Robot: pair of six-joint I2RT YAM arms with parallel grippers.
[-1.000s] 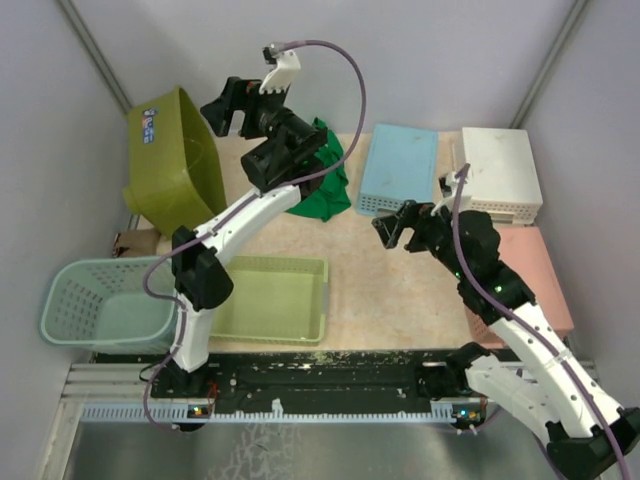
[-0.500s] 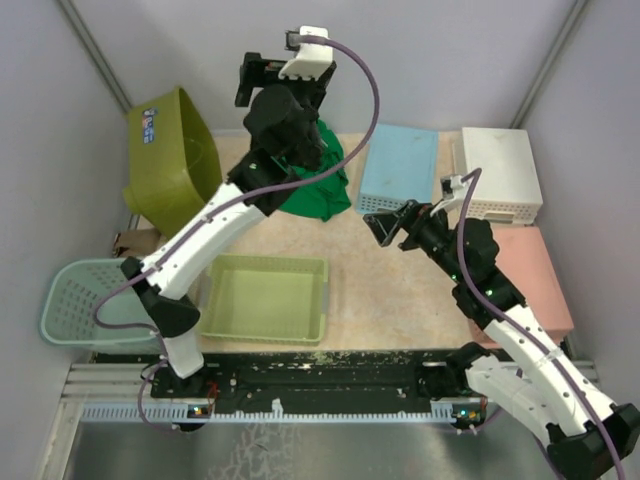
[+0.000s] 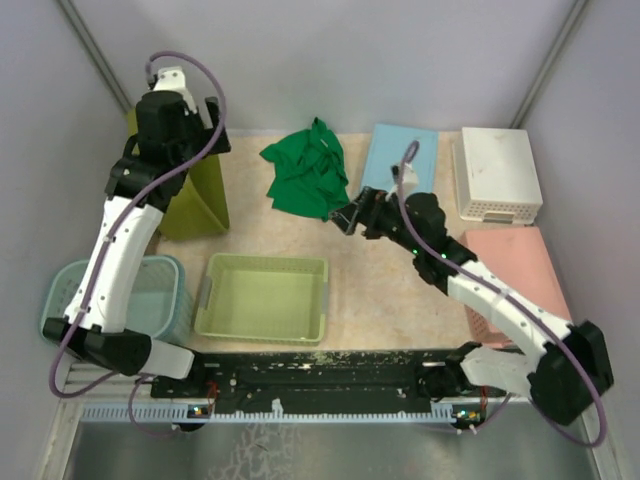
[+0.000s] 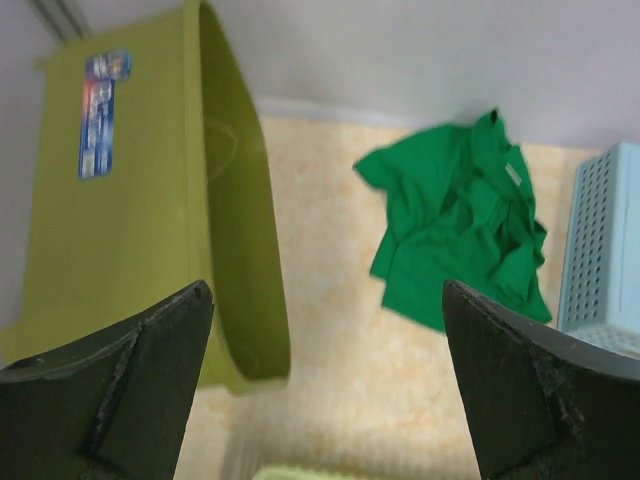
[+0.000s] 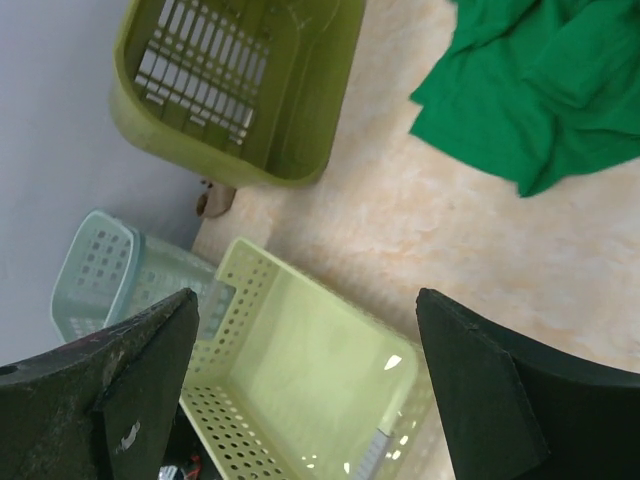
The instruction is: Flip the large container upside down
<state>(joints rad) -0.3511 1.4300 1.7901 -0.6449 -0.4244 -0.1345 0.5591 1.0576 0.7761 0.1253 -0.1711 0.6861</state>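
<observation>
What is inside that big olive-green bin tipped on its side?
Nothing shows inside the olive-green bin: the right wrist view sees only its slotted bottom and bare walls. From above, the left arm covers part of it.

We are looking down between the two dark fingers (image 4: 130,385) of the left gripper (image 4: 325,295), which are standing wide apart. At left, a large green container (image 4: 150,220) is resting on its side, wearing a blue sticker (image 4: 103,110). A crumpled green shirt (image 4: 460,230) is lying apart from it on the beige table (image 4: 330,340), and a pale blue basket (image 4: 605,250) is showing at the right edge.
</observation>
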